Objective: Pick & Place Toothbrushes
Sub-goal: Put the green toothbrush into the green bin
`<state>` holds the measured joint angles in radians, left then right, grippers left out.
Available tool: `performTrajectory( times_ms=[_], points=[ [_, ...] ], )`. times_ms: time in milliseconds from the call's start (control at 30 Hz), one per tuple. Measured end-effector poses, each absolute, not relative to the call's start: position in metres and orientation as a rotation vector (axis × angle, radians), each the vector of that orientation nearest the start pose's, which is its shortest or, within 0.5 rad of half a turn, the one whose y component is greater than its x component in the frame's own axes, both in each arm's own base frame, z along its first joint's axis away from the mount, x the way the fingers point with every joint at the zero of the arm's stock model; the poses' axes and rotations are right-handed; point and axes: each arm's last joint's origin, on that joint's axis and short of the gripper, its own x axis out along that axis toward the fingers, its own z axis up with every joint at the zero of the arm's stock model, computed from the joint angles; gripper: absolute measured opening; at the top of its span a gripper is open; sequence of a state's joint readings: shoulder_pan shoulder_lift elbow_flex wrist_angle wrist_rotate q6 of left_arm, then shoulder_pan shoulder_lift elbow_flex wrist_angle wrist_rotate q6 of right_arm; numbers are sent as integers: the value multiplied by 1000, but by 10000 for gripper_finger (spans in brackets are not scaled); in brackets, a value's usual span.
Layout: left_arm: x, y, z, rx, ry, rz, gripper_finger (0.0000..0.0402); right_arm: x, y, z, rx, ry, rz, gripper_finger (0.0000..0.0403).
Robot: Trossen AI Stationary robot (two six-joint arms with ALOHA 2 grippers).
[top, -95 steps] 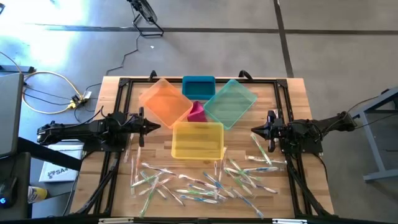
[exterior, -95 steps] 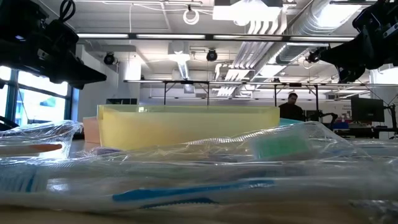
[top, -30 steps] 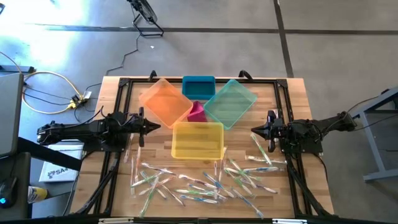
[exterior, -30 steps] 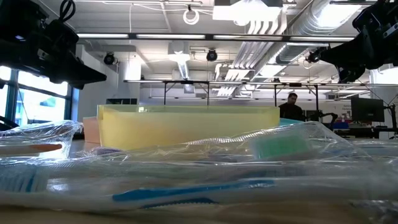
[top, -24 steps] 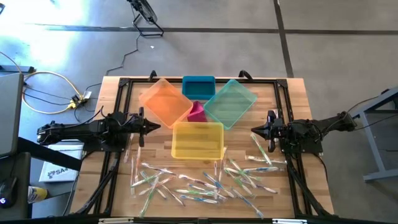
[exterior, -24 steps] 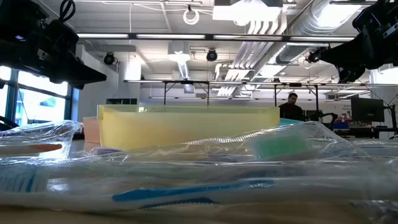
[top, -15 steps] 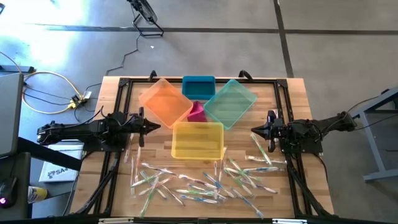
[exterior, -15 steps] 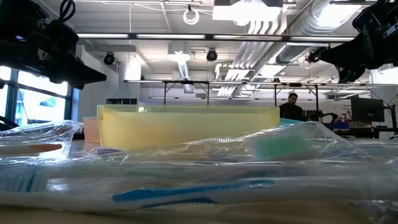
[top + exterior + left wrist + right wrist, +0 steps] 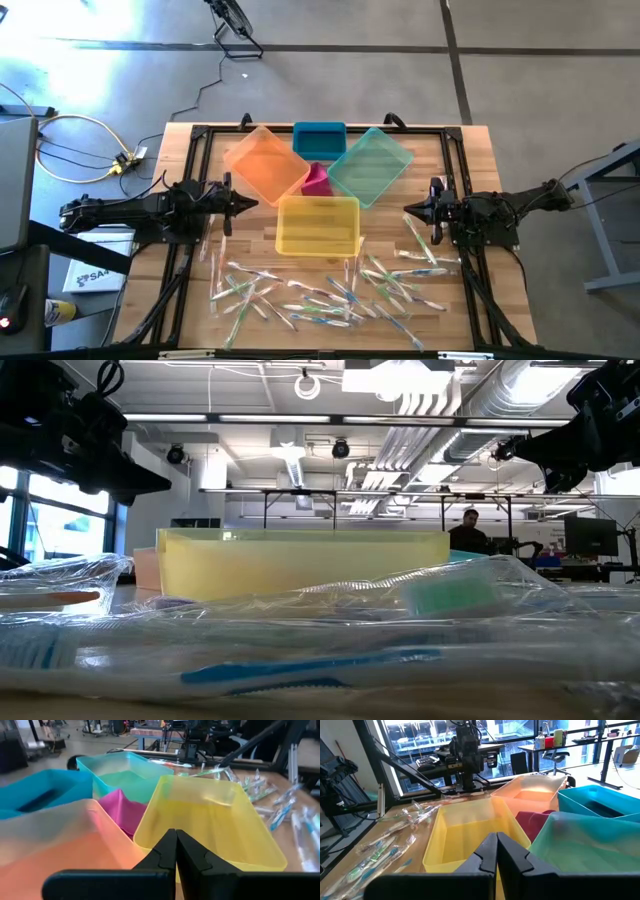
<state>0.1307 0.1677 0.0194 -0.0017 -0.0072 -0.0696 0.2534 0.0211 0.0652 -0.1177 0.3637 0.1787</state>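
Note:
Several wrapped toothbrushes (image 9: 330, 290) lie scattered flat on the near half of the wooden table, with whitish handles and green, blue or orange accents; they fill the foreground of the low view (image 9: 310, 665). My left gripper (image 9: 250, 203) hovers above the table's left side, shut, fingers pointing toward the yellow bin (image 9: 317, 224). My right gripper (image 9: 408, 209) hovers at the right side, shut, pointing at the same bin. In the wrist views the fingertips (image 9: 176, 836) (image 9: 496, 840) meet with nothing between them. Neither gripper is near the toothbrushes.
Behind the yellow bin stand an orange bin (image 9: 265, 162), a blue bin (image 9: 319, 138), a teal bin (image 9: 369, 165) and a small magenta item (image 9: 317, 180). A black frame (image 9: 195, 140) borders the table. A person (image 9: 468, 532) shows far back in the room.

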Motion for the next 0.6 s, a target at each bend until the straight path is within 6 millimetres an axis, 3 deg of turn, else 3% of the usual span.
performTrajectory(
  times_ms=[233, 600],
  points=[
    [106, 14, 156, -241, 134, 154, 0, 93, 13, 174, 160, 47, -115, 2],
    [106, 14, 156, -250, 132, 155, 0, 93, 13, 174, 162, 42, -115, 2]
  ],
)
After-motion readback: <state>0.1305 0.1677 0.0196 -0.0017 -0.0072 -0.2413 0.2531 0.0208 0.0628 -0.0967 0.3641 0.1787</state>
